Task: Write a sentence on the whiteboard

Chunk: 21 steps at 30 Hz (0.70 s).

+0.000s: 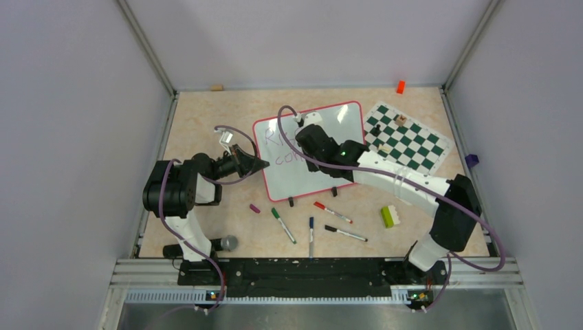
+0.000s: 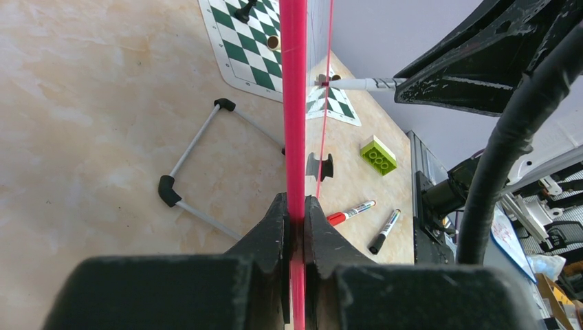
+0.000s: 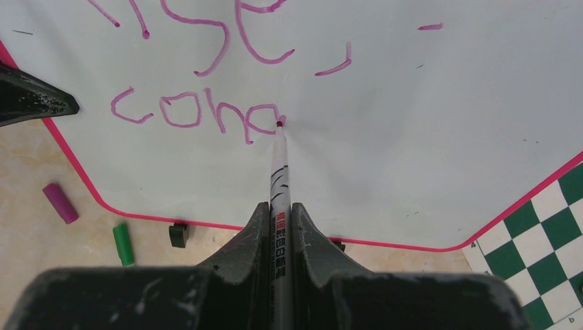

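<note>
The whiteboard (image 1: pixel 342 121) is glossy white with a red-pink rim, the sentence (image 3: pixel 206 72) purple. At its 3 o'clock lies a green-and-white chequered chess mat (image 1: pixel 412 141). The desk (image 1: pixel 206 124) is marbled beige, the marker (image 3: pixel 280 172) white.

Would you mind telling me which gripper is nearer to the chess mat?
Right. The right gripper holds a marker against the whiteboard's middle; the chess mat lies just beyond that board. The left gripper clamps the whiteboard's opposite edge.
</note>
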Each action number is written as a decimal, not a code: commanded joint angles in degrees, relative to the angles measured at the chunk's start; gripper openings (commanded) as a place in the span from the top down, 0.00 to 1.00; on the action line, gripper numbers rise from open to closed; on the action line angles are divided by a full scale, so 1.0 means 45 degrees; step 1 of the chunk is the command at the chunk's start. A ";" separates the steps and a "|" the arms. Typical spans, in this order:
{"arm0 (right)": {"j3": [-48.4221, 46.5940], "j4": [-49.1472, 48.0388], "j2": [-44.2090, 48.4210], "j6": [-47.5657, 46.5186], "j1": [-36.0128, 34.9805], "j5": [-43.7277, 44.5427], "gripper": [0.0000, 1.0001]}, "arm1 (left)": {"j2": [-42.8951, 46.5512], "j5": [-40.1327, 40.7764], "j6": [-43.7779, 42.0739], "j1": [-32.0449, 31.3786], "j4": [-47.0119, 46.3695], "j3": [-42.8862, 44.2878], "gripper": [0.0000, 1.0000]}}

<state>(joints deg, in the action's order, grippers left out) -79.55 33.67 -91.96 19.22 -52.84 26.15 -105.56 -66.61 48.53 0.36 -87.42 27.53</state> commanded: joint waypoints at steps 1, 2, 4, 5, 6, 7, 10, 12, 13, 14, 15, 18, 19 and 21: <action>0.0428 -0.0300 0.0423 0.0186 0.0167 -0.0436 1.00 | -0.0030 -0.0393 -0.0439 -0.0159 -0.1199 0.0113 1.00; 0.0514 -0.0300 0.0459 0.0214 0.0161 -0.0508 1.00 | -0.0042 -0.0393 -0.0444 -0.0163 -0.1199 0.0103 1.00; 0.0641 -0.0302 0.0543 0.0247 0.0168 -0.0598 1.00 | -0.0039 -0.0380 -0.0441 -0.0161 -0.1199 0.0103 1.00; 0.0716 -0.0286 0.0557 0.0275 0.0146 -0.0616 1.00 | -0.0039 -0.0375 -0.0452 -0.0161 -0.1199 0.0112 1.00; 0.0753 -0.0264 0.0608 0.0278 0.0168 -0.0641 1.00 | -0.0039 -0.0359 -0.0443 -0.0168 -0.1199 0.0108 1.00; 0.0804 -0.0242 0.0665 0.0268 0.0148 -0.0671 1.00 | -0.0036 -0.0373 -0.0445 -0.0164 -0.1199 0.0105 1.00; 0.0948 -0.0210 0.0765 0.0298 0.0151 -0.0707 1.00 | -0.0036 -0.0393 -0.0437 -0.0158 -0.1197 0.0113 1.00; 0.1005 -0.0164 0.0804 0.0288 0.0161 -0.0628 1.00 | -0.0029 -0.0390 -0.0447 -0.0170 -0.1199 0.0113 1.00; 0.1008 -0.0117 0.0829 0.0270 0.0165 -0.0557 1.00 | -0.0045 -0.0388 -0.0452 -0.0162 -0.1199 0.0113 1.00; 0.1012 -0.0082 0.0827 0.0268 0.0161 -0.0528 1.00 | -0.0042 -0.0393 -0.0453 -0.0159 -0.1199 0.0113 1.00; 0.1017 -0.0044 0.0834 0.0261 0.0150 -0.0512 1.00 | -0.0039 -0.0383 -0.0441 -0.0163 -0.1199 0.0113 1.00; 0.1004 0.0032 0.0828 0.0242 0.0152 -0.0433 1.00 | -0.0039 -0.0379 -0.0436 -0.0158 -0.1197 0.0107 1.00; 0.1001 0.0032 0.0822 0.0257 0.0164 -0.0339 1.00 | -0.0039 -0.0384 -0.0449 -0.0158 -0.1189 0.0112 1.00; 0.0947 0.0047 0.0837 0.0313 0.0144 -0.0096 1.00 | -0.0033 -0.0389 -0.0441 -0.0163 -0.1199 0.0103 1.00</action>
<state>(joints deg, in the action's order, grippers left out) -75.29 33.98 -90.37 19.75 -52.80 22.96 -105.56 -66.63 48.53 0.36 -87.42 27.53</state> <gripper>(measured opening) 0.093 0.060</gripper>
